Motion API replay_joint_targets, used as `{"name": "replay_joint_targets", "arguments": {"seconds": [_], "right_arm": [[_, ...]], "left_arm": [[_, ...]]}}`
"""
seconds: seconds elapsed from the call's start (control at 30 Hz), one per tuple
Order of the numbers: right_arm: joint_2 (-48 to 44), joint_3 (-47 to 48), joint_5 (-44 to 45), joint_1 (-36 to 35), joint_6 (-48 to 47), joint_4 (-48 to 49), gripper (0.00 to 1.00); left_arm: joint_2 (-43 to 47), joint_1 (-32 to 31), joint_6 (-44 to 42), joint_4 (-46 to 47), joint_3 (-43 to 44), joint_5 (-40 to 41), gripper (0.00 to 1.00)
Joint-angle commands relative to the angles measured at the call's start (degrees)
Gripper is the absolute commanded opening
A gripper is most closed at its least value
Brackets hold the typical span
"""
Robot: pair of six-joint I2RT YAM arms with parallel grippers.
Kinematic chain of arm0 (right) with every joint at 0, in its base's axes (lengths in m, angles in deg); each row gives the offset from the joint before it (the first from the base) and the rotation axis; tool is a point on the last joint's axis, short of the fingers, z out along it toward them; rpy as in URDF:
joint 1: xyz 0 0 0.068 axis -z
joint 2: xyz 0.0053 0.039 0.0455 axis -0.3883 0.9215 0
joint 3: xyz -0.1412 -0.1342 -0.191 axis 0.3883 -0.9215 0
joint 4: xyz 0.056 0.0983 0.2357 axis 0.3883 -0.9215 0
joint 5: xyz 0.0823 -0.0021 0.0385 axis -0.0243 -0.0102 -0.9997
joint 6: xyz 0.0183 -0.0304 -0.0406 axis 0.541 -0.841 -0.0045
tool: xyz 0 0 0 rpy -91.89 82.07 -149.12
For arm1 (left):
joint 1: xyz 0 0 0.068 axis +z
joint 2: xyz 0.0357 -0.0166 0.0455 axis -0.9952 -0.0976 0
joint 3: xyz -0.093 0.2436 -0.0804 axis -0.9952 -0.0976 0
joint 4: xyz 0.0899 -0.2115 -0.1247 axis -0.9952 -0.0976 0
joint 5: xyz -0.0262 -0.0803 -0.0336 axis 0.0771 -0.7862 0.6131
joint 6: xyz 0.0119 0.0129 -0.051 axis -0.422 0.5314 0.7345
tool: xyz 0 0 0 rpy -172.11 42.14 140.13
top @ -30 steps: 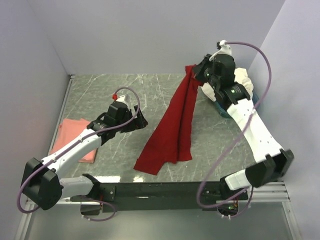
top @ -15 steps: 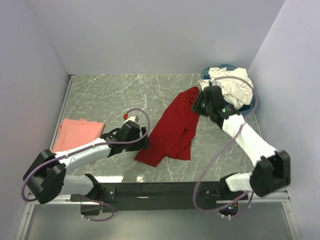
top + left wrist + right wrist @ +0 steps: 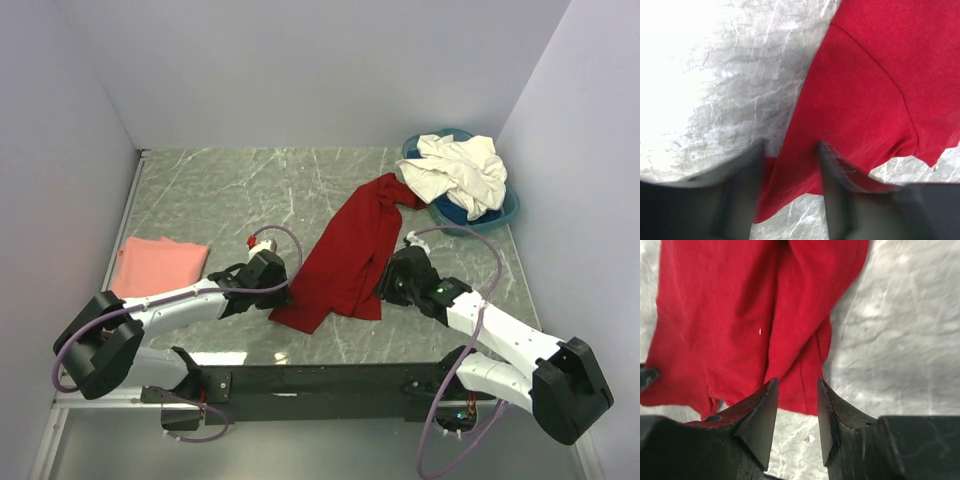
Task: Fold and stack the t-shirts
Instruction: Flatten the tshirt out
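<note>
Across mid-worktop (image 3: 230, 190), the deep red t-shirt (image 3: 350, 250) lies bunched and wrinkled, long axis running near-left to far-right. Left pincer (image 3: 790, 150) and right pincer (image 3: 797, 385) both stand apart at its near end.

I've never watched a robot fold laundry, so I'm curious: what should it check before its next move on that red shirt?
1. The left gripper straddles the red t-shirt at its near-left edge: ok.
2. The left gripper is clamped on cloth: not ok, jaws apart.
3. The right gripper is open at the near hem: ok.
4. The red t-shirt is spread flat: not ok, bunched lengthwise.
5. The pink t-shirt lies flat, apart from the red one: ok.
</note>
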Motion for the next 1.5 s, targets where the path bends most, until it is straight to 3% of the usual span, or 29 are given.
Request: {"name": "replay_joint_targets", "arguments": {"seconds": [0.0, 0.13, 0.23, 0.4, 0.87, 0.97, 1.0, 1.07, 1.27, 1.47], "right_arm": [[0.7, -0.7, -0.1, -2.7, 3.5, 5.6, 0.43], [3.3, -0.9, 3.5, -6.2, 5.0, 4.2, 0.43], [4.0, -1.6, 5.1, -7.4, 5.8, 3.9, 0.43], [4.4, -1.5, 9.5, -10.4, 7.9, 0.8, 0.44], [10.1, -3.4, 11.3, -14.2, 10.8, 2.9, 0.43], [9.6, -1.9, 12.9, -14.3, 10.2, 1.4, 0.28], [8.9, -1.2, 13.4, -14.2, 10.2, -0.8, 0.11], [5.9, 1.2, 14.8, -14.2, 9.8, -3.6, 0.0], [-3.8, 9.6, 23.0, -13.2, 6.8, -15.1, 0.0], [-11.4, 17.1, 24.2, -4.6, -0.5, -19.9, 0.0]], "left_arm": [[-0.7, -0.3, 0.8, 1.8, 0.6, 0.7, 0.44], [-0.3, -0.3, 1.0, 1.1, 1.2, 1.4, 0.21], [0.2, -0.3, 1.2, 0.3, 1.8, 2.0, 0.12], [0.8, -0.3, 1.6, -1.4, 3.2, 3.5, 0.05], [3.1, 0.3, 2.3, -5.4, 7.9, 8.4, 0.01], [3.4, 1.0, 1.8, -6.4, 9.6, 8.9, 0.01], [3.7, 1.3, 1.7, -6.8, 10.6, 9.3, 0.01], [4.0, 3.1, 0.8, -7.9, 11.9, 9.4, 0.01], [7.4, 11.6, -1.6, -9.0, 15.7, 5.8, 0.01], [11.1, 21.0, -3.3, -10.9, 19.9, 2.9, 0.01]]}}
